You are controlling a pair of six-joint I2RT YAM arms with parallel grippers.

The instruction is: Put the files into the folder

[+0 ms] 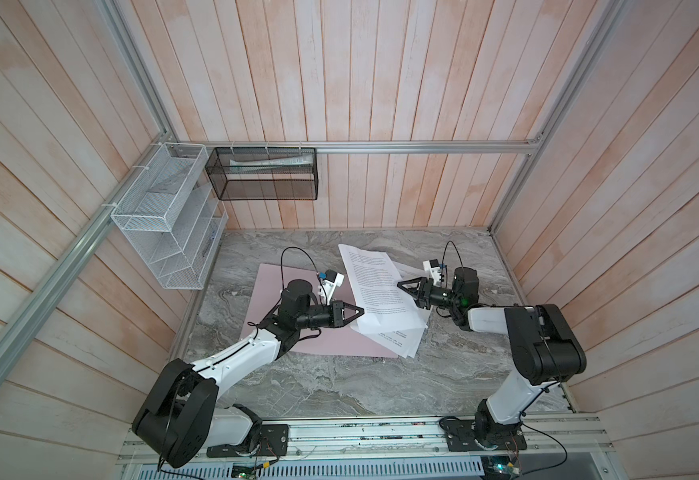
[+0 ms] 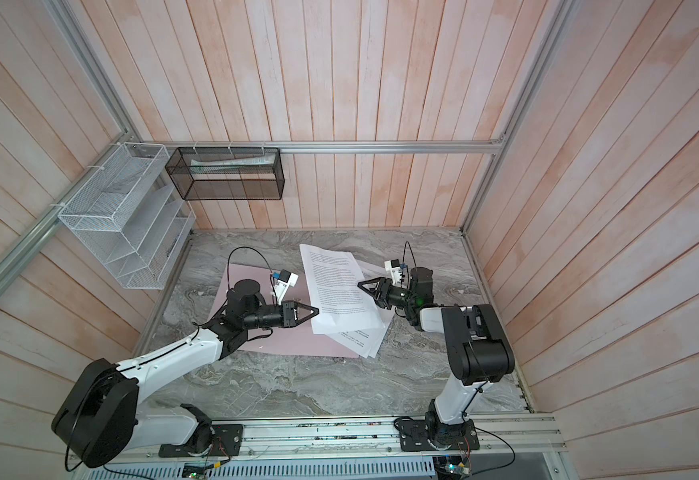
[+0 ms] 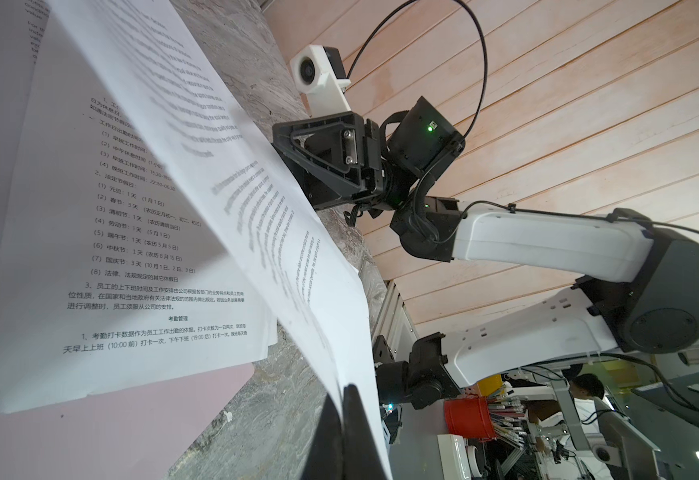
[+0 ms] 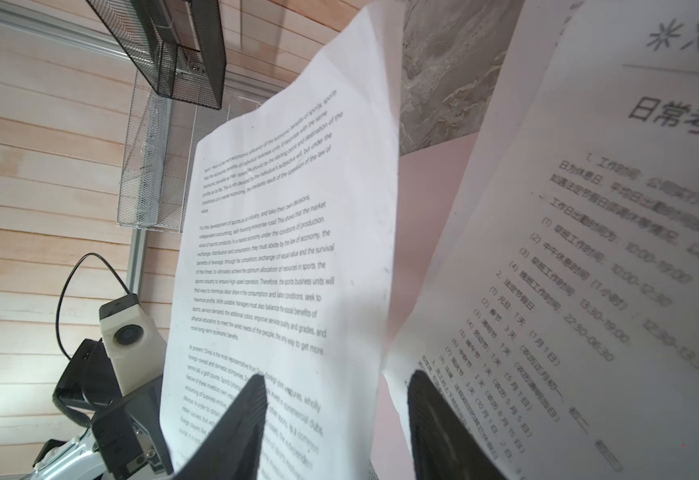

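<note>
- White wire rack [image 1: 160, 220] on L wall rail, black mesh basket [image 1: 264, 174] on back rail; both up off the worktop [image 1: 339, 386].
- Folder [image 1: 265, 289]: pink, lying flat on worktop, centre-left. L arm reaches over it.
- L tool [image 1: 361, 311]: pinched tight on L edge of top sheet [image 1: 374, 286]. In L wrist view the paper runs right down to the closed fingers [image 3: 352, 436].
- Top sheet: raised off the pile and bowed, English txt facing up.
- Rest of files [image 1: 401, 343]: loose fanned pile on R part of folder, near-R corners overhang onto worktop. Chinese txt, one w/ bold heading.
- R tool [image 1: 399, 285]: at top sheet's R edge, jaws about half apart. Edge sits btwn fingers [image 4: 248, 415], not clamped.
</note>
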